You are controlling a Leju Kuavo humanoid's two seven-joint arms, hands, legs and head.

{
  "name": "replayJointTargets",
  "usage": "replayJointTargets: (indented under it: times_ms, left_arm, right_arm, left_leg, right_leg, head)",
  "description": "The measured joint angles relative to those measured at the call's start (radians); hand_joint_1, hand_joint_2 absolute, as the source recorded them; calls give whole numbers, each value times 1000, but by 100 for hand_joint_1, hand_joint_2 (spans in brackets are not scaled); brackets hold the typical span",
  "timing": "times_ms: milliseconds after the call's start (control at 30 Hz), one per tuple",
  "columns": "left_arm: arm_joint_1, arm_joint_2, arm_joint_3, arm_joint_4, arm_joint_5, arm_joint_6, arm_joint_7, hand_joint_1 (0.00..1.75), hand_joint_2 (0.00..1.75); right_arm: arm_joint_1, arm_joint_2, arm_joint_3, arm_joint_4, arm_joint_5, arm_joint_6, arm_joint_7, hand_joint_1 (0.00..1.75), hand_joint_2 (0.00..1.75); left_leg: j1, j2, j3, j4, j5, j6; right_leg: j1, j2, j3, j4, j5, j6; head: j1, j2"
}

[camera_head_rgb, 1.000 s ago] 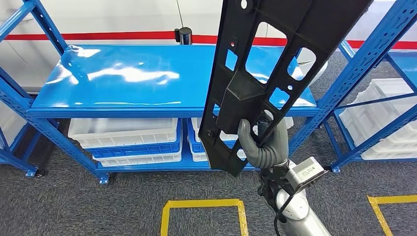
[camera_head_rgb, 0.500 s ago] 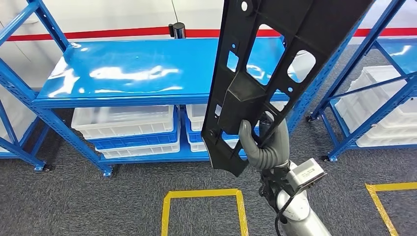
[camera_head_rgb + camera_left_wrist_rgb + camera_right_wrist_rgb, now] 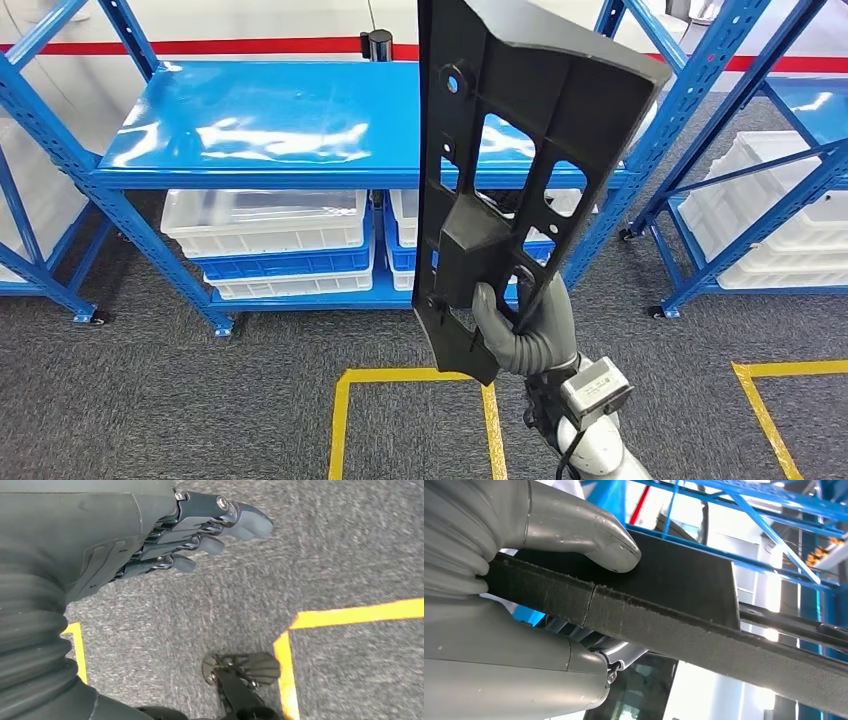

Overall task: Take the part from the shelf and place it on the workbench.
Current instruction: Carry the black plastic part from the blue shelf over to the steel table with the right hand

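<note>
The left robot hand hangs toward the grey carpet with its fingers a little apart and nothing in them, so it is free to help if the load starts to swing. At about 3 o'clock from the glossy blue shelf, the long black part stands nearly upright, and the right robot hand grips only its lower end, thumb on one face and fingers on the other. Because most of the part's length rises above the grip, I think the carry to the surface must be slow and steady, with the grasp firm and the tall end kept away from the blue uprights at about 2 o'clock.
</note>
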Motion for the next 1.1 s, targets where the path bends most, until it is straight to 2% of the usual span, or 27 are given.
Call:
replayJointTargets:
  times_ms: [67, 100, 133, 167, 200, 267, 300, 333, 400, 433, 467, 500, 567, 600, 633, 667, 733, 767, 800, 833, 933, 967, 1000, 1067, 1100]
  left_arm:
    - [0, 1, 2, 0, 0, 0, 1, 0, 175]
    - [1, 0, 3, 0, -1, 0, 1, 0, 175]
    - [1, 0, 4, 0, -1, 0, 1, 0, 175]
    - [2, 0, 4, 0, -2, -1, 2, 0, 175]
    - [2, 0, 5, 0, -2, -1, 2, 0, 175]
    - [2, -1, 5, 0, -2, -1, 2, 0, 175]
    - [2, -1, 5, 0, -2, -1, 2, 0, 175]
    - [2, -1, 5, 0, -2, -2, 2, 0, 175]
    - [3, -1, 5, 0, -3, -2, 2, 0, 175]
    - [4, -1, 6, 0, -3, -2, 2, 0, 175]
    - [5, 0, 6, 0, -3, -1, 2, 0, 175]
    - [5, 0, 6, 0, -3, -1, 2, 0, 175]
    - [6, 0, 6, 0, -4, -1, 2, 0, 175]
    - [6, 0, 7, 0, -5, -1, 1, 0, 175]
    - [6, 0, 7, 0, -7, -1, 1, 0, 175]
    - [6, 0, 7, 0, -10, -1, 0, 0, 175]
    - [4, 0, 8, 0, -12, -2, 0, 0, 175]
    - [3, -1, 8, 0, -13, -2, 0, 0, 175]
    - [2, -1, 8, 0, -13, -2, 0, 0, 175]
    - [1, -2, 9, 0, -15, -3, 0, 0, 175]
    - [0, -2, 9, 0, -18, -5, 0, 0, 175]
    - [0, -1, 9, 0, -19, -5, 0, 0, 175]
    - [0, -1, 9, 0, -20, -5, 0, 0, 175]
    - [0, 0, 9, 0, -22, -7, 0, 0, 175]
    - [0, 0, 9, 0, -23, -8, 0, 0, 175]
  right_arm:
    - [15, -5, 0, 0, 5, 0, -4, 175, 175]
    - [23, -7, -1, 0, 7, 0, -6, 175, 175]
    - [29, -8, -1, 0, 9, 0, -7, 175, 175]
    - [32, -9, -1, 0, 10, 0, -8, 175, 175]
    - [34, -10, -2, 0, 10, 0, -10, 175, 175]
    - [35, -10, -3, -1, 10, 0, -11, 175, 175]
    - [37, -10, -4, -2, 10, 0, -12, 175, 175]
    - [38, -10, -4, -2, 10, 0, -12, 175, 175]
    - [40, -10, -5, -2, 10, 0, -12, 175, 175]
    - [40, -10, -6, -3, 10, 1, -13, 175, 175]
    - [40, -10, -6, -3, 10, 1, -13, 175, 175]
    - [41, -9, -6, -3, 10, 1, -15, 175, 175]
    - [44, -4, -8, -4, 10, -4, -20, 175, 175]
    - [46, 0, -9, -4, 12, -10, -25, 175, 175]
    - [48, 5, -11, -6, 17, -18, -29, 175, 175]
    - [50, 10, -13, -8, 23, -28, -33, 175, 175]
    - [50, 20, -15, -19, 32, -41, -40, 175, 175]
    - [49, 25, -15, -26, 32, -44, -42, 175, 175]
    - [48, 28, -16, -33, 30, -44, -45, 175, 175]
    - [46, 31, -16, -38, 25, -42, -48, 175, 175]
    - [41, 36, -18, -48, 11, -31, -58, 175, 175]
    - [38, 37, -19, -51, 8, -27, -60, 175, 175]
    - [32, 38, -21, -52, 5, -24, -63, 175, 175]
    - [16, 40, -22, -54, -1, -17, -65, 175, 175]
    - [9, 40, -23, -54, -4, -14, -66, 175, 175]
  left_leg:
    - [-2, 1, -25, 0, 18, 5]
    - [-2, 2, -38, 1, 27, 5]
    - [-3, 3, -51, 1, 36, 4]
    - [-3, 3, -62, 1, 46, 2]
    - [-3, 3, -73, 1, 55, -1]
    - [-5, 3, -86, 1, 72, -10]
    - [-6, 3, -88, 0, 80, -16]
    - [-6, 3, -89, -2, 87, -22]
    - [-4, 3, -90, -7, 99, -36]
    - [-3, 3, -95, -1, 89, -42]
    - [-2, 3, -104, 21, 60, -46]
    - [-1, 2, -117, 64, 16, -48]
    - [0, 2, -150, 194, -76, -55]
    - [0, 2, -157, 248, -99, -58]
    - [2, 2, -151, 273, -100, -61]
    - [4, 2, -124, 257, -86, -63]
    - [10, 2, -28, 134, -51, -66]
    - [11, 0, 12, 75, -41, -64]
    - [9, -2, 35, 33, -38, -60]
    - [6, -4, 41, 15, -39, -55]
    - [1, -3, 21, 9, -21, -28]
    - [2, -2, 13, 6, -13, -17]
    - [3, 0, 3, 4, -4, -8]
    - [1, 2, -20, 5, 12, 0]
    - [1, 2, -32, 5, 21, 1]
  right_leg:
    - [0, 0, -43, 129, -69, -5]
    - [0, 0, -50, 171, -83, -1]
    - [0, 0, -42, 182, -82, 6]
    - [-1, 0, -12, 152, -65, 15]
    - [0, 0, 36, 90, -46, 21]
    - [3, 0, 140, -55, -32, 19]
    - [5, 0, 169, -102, -32, 15]
    - [9, 0, 179, -123, -35, 9]
    - [6, 1, 167, -129, -22, -3]
    - [3, 0, 163, -131, -13, -11]
    - [-1, 0, 159, -134, -3, -21]
    - [-4, -1, 154, -136, 7, -28]
    - [-1, -3, 138, -134, 22, -36]
    - [0, -3, 129, -132, 28, -36]
    - [1, -3, 121, -129, 33, -35]
    - [1, -3, 114, -125, 37, -33]
    - [0, -3, 101, -115, 40, -29]
    - [1, -3, 95, -107, 41, -25]
    - [3, -3, 89, -101, 44, -20]
    - [4, -2, 83, -97, 47, -13]
    - [1, -1, 63, -89, 51, 8]
    - [0, -1, 49, -68, 34, 8]
    - [-1, -1, 29, -27, 4, 5]
    - [-1, 0, -18, 96, -68, -4]
    - [-1, 0, -34, 151, -91, -4]
  head:
    - [2, 0]
    - [2, 0]
    - [2, 0]
    - [1, 0]
    - [2, 0]
    - [0, 0]
    - [-1, 0]
    - [-1, 0]
    - [1, 0]
    - [2, 0]
    - [-1, 0]
    - [-3, 0]
    - [-6, 0]
    - [-6, 0]
    - [-6, 0]
    - [-7, 0]
    - [-7, 0]
    - [-6, 0]
    - [-6, 0]
    - [-6, 0]
    - [-3, 0]
    - [-1, 0]
    - [0, 0]
    - [4, 0]
    - [3, 0]
